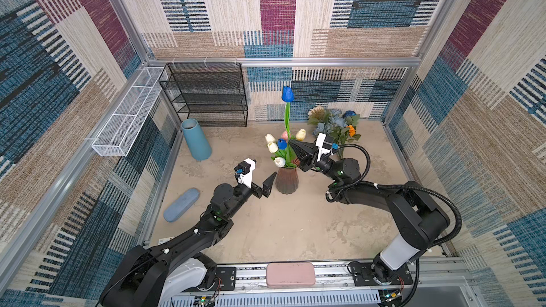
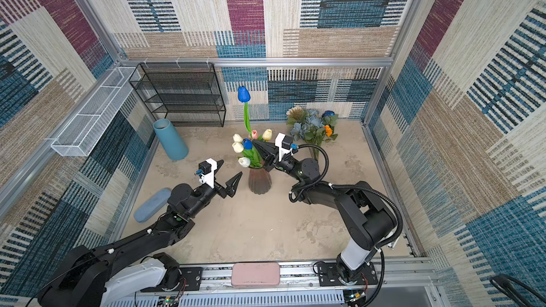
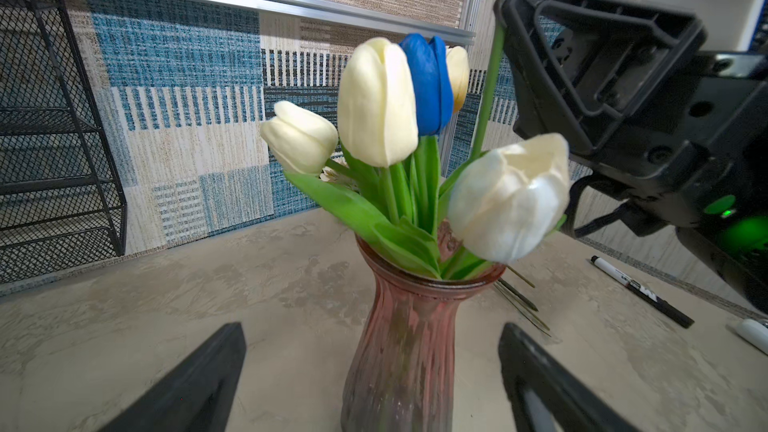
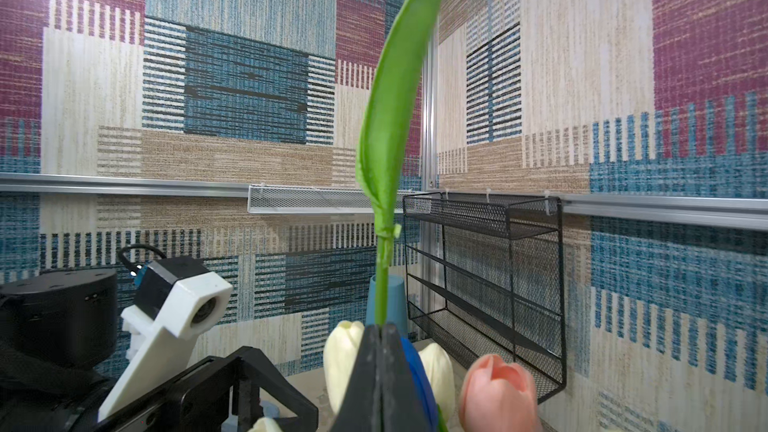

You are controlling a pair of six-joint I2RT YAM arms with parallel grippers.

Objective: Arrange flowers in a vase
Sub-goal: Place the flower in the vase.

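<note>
Far to the left of the pink glass vase (image 1: 286, 180), a white mesh basket (image 1: 127, 113) is hanging on the side wall. A black wire shelf (image 1: 206, 93) is sitting behind and left of the vase. A blue cylinder (image 1: 196, 140) is standing well to the vase's left, and a blue oval pad (image 1: 181, 205) is lying nearer the front on that same side.

Just left of the vase, the left gripper (image 1: 265, 167) is hovering with its jaws spread wide and nothing between them. In the left wrist view its fingers (image 3: 199, 384) are showing on either side of the vase, apart from the glass.

In the vase, white tulips (image 1: 272, 147), a short blue tulip (image 1: 282, 144), a pink tulip (image 1: 284, 135) and a pale yellow tulip (image 1: 300, 134) are standing together.

Above the vase's right side, the right gripper (image 1: 291, 142) is pinching the stem of a tall blue tulip (image 1: 287, 93), its jaws closed. The bloom is rising high over the vase. The stem's lower end is hiding behind the other blooms, so I cannot tell whether it is reaching the vase.

Behind and right of the vase, loose flowers (image 1: 331, 125) are lying on the table (image 1: 295, 231).
</note>
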